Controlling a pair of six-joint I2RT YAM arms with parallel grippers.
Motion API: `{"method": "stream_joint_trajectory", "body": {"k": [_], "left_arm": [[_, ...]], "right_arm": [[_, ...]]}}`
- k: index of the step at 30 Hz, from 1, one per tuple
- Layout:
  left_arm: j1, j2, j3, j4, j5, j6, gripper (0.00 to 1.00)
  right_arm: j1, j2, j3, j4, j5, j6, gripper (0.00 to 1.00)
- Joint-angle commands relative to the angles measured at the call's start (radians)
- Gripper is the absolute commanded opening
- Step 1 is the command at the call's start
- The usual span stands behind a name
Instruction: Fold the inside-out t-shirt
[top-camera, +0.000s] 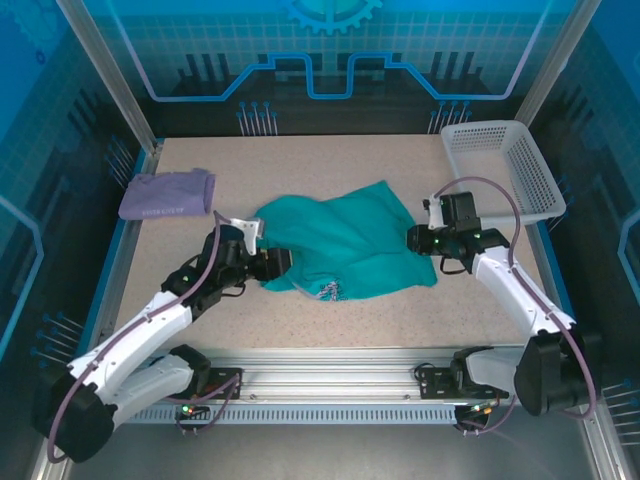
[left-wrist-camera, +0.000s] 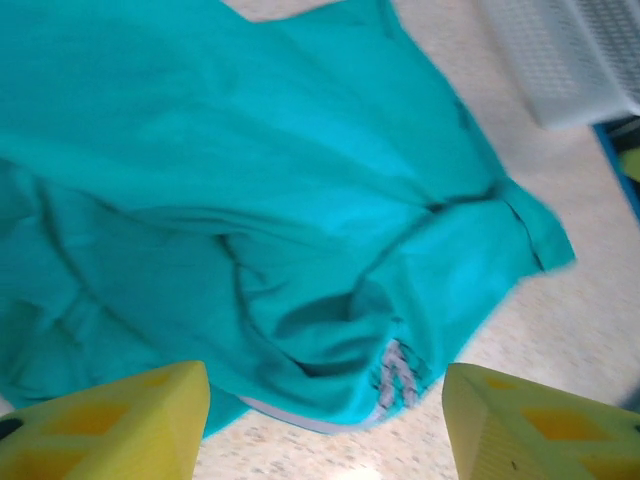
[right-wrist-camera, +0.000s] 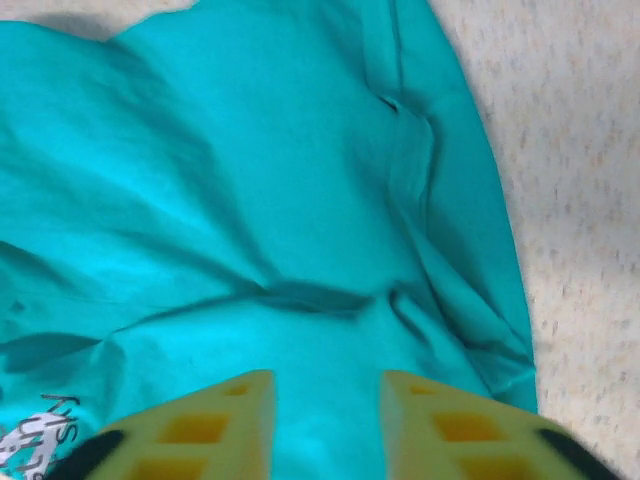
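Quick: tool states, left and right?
Left tool: open, holding nothing, shirt just ahead.
Right tool: open, holding nothing.

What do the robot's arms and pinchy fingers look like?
The left arm and right arm are white tubes with black joints, each trailing a looping purplish-grey cable. Green lights glow on them. The left gripper and right gripper have chunky yellow fingers with diamond-shaped hollows.

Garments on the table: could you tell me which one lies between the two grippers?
The teal t-shirt, spread rumpled mid-table; the lavender garment sits folded at the far-left edge.
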Motion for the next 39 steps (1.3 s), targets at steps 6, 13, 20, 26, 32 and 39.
{"method": "stream_joint_trajectory", "body": {"k": [6,13,20,26,32,39], "left_arm": [[0.164,0.270,0.064,0.072,0.002,-0.108,0.69],[0.251,0.450,0.086,0.117,0.065,-0.124,0.70],[0.251,0.431,0.051,0.145,0.076,-0.120,0.70],[0.251,0.353,0.029,0.096,0.039,-0.086,0.70],[0.237,0.249,-0.028,0.153,0.111,-0.078,0.70],[0.137,0.268,-0.009,0.230,0.112,-0.053,0.70]], "right_arm": [[0.351,0.188,0.105,0.217,0.004,-0.053,0.54],[0.523,0.545,0.308,0.278,-0.066,-0.055,0.54],[0.553,0.797,0.472,0.267,-0.002,-0.071,0.52],[0.543,0.854,0.545,0.242,0.009,-0.099,0.16],[0.484,0.612,0.391,0.299,-0.127,-0.072,0.04],[0.362,0.449,0.204,0.412,-0.329,0.049,0.02]]}}
